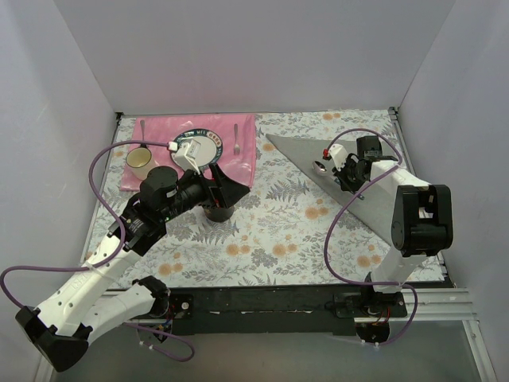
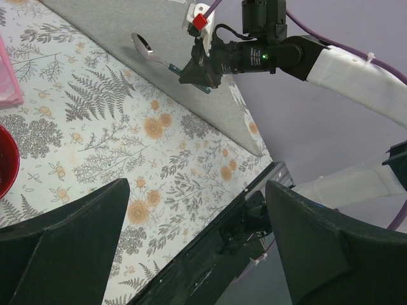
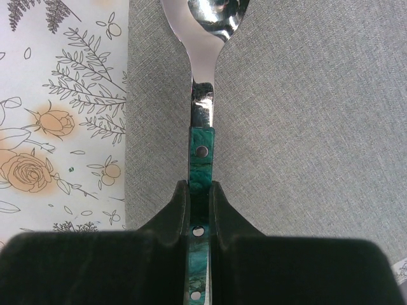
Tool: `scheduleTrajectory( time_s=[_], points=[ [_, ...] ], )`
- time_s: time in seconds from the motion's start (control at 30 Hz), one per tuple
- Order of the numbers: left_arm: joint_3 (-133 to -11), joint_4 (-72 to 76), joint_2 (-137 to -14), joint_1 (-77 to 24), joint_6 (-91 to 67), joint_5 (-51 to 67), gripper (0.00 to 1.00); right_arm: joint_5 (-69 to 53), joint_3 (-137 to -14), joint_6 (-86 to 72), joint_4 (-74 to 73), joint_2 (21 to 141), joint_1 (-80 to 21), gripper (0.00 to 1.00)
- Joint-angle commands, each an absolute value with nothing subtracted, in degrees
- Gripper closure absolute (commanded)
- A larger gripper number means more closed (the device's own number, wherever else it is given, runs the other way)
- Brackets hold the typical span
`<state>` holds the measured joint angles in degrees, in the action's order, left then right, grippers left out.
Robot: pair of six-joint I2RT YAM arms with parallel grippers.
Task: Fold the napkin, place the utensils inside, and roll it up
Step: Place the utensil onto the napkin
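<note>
The grey napkin [image 1: 306,155] lies folded into a triangle at the right of the floral tablecloth; it also shows in the left wrist view [image 2: 152,25] and the right wrist view [image 3: 305,127]. My right gripper [image 1: 343,169] is shut on the green handle of a spoon [image 3: 202,121]. It holds the spoon low over the napkin, with the silver head [image 1: 320,166] pointing left. The spoon [image 2: 145,44] and the right gripper [image 2: 198,68] also show in the left wrist view. My left gripper [image 2: 194,203] is open and empty, hovering above the table's middle-left [image 1: 231,187].
A pink placemat [image 1: 159,131] at the back left carries a plate [image 1: 208,142], a slim utensil [image 1: 236,139] and another one [image 1: 142,131]. A cream mug [image 1: 139,161] stands at its left. A dark cup [image 1: 219,212] sits under my left gripper. A black rail [image 1: 278,302] marks the near edge.
</note>
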<state>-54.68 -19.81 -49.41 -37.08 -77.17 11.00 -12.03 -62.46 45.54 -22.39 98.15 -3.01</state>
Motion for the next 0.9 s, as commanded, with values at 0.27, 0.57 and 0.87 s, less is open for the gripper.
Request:
scheduleTrajectory(
  time_s=[0.27,0.57,0.87],
  points=[
    [-54.6,-20.0,-49.3,-36.7,-77.1,12.8,0.12,-12.7,-61.9,41.6,-20.1,97.1,-2.9,0.99],
    [-54.6,-19.5,-49.5,-36.7,-77.3,13.4,0.12,-12.0,-59.5,42.3,-19.0,96.6,-2.9,0.98],
    [-54.4,-19.6,-49.3,-36.7,-77.3,13.4,0.12,-10.5,-59.0,42.5,-18.8,97.2,-3.0,0.94]
  ],
)
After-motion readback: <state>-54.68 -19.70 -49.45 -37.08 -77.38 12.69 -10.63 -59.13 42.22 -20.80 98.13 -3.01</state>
